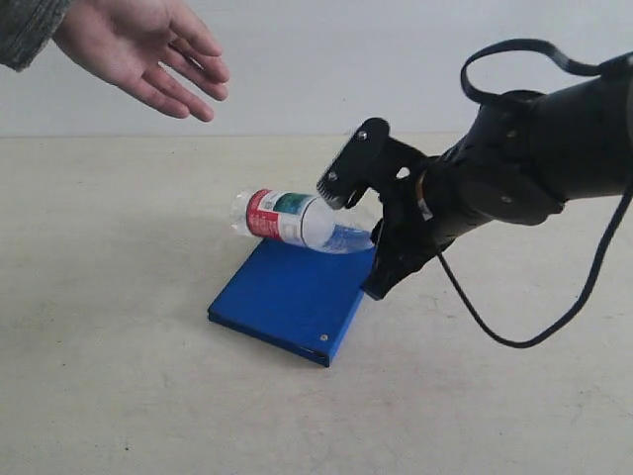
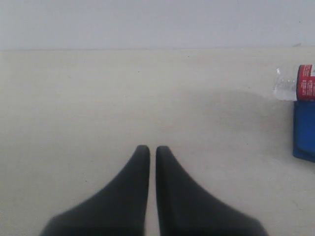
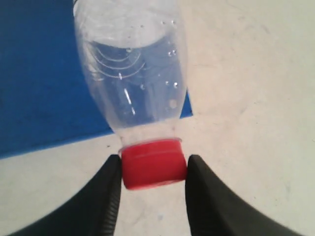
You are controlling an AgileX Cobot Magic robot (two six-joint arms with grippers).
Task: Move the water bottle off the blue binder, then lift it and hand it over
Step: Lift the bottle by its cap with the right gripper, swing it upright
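The water bottle (image 1: 285,219) hangs on its side just above the far edge of the blue binder (image 1: 287,297), base pointing left. My right gripper (image 1: 358,234) is shut on its red cap (image 3: 153,163), one finger against each side of it. In the right wrist view the clear body (image 3: 133,69) holds some water, with the binder (image 3: 39,73) behind it. My left gripper (image 2: 153,148) is shut with nothing in it and sits well above the table; it is out of the exterior view. At the edge of the left wrist view show the bottle's base (image 2: 294,83) and a corner of the binder (image 2: 305,130).
A person's open hand (image 1: 148,49) reaches in from the upper left, palm up, above and to the left of the bottle. The binder lies flat on a pale table (image 1: 119,327). A black cable (image 1: 593,287) loops off the right arm.
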